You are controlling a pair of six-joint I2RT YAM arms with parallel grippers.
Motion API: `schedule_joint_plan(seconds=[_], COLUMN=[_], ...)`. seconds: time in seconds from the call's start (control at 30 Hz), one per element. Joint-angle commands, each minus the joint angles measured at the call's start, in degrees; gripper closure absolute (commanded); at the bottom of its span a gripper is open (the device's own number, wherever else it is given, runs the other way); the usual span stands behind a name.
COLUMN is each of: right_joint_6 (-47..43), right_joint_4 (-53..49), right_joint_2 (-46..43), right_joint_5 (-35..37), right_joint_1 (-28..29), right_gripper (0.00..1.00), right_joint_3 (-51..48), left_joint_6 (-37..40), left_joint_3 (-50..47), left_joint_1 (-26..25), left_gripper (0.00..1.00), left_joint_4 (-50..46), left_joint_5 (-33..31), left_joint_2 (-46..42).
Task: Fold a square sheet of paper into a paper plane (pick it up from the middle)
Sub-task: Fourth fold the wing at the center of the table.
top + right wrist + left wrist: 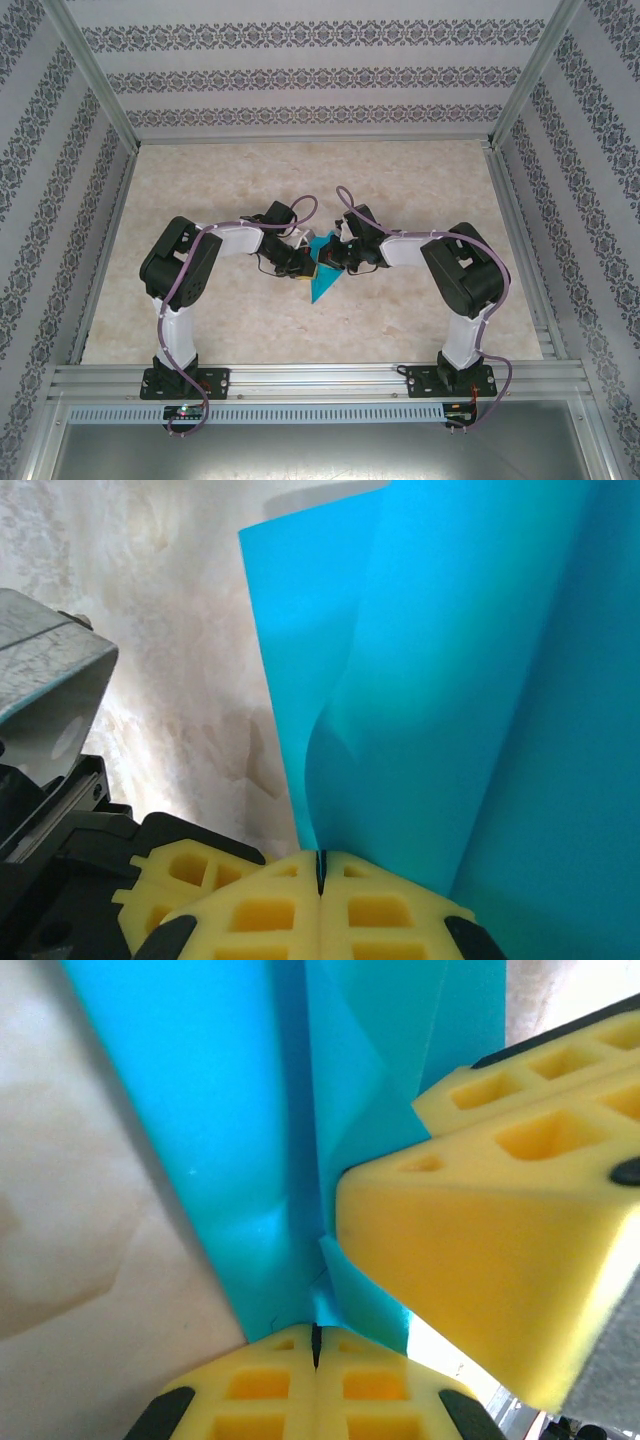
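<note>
1. Left hand [315, 1345] was clamped shut on the creased cyan sheet of paper [322, 282].
2. Right hand [320, 865] was likewise pinched shut on it (just beside the left).
3. Sheet sat between both hands, over the middle of the tabletop [200, 190].

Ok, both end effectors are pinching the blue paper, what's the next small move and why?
The left end effector and right end effector are each shut on the blue paper, close together, and the fold by the right one looks like a soft curve, not a sharp crease. I'd probably open the left one next so it can re-grip the paper.
</note>
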Motion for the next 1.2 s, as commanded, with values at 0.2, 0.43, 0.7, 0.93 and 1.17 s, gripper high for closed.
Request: schedule_joint_plan(seconds=[0.2, 0.43, 0.7, 0.93, 1.17], right_joint_6=[-1.8, -1.7, -0.9, -0.6, -0.3], right_joint_4=[-2.4, -2.2, -1.5, -1.2, -1.0], right_joint_2=[1.8, 2.1, 1.9, 1.6, 1.4], right_joint_5=[0.2, 0.3, 0.0, -0.1, -0.1], right_joint_1=[1.2, 1.5, 1.5, 1.4, 1.4], right_gripper=[0.97, 0.97, 0.97, 0.97, 0.97], right_joint_3=[1.6, 1.6, 1.5, 1.3, 1.0], left_joint_6=[-0.2, -0.5, -1.6, -2.1, -3.1], left_joint_3=[-0.1, -1.0, -3.3, -4.3, -4.5], left_joint_1=[0.7, 0.7, -0.5, -1.5, -2.6], left_gripper=[0.88, 0.72, 0.63, 0.62, 0.63], left_joint_4=[-2.2, -3.4, -1.9, -0.6, 1.3], left_joint_5=[-3.2, -3.7, -3.4, -3.9, -3.1], left_joint_2=[-5.3, -7.9, -8.1, -6.7, -5.4])
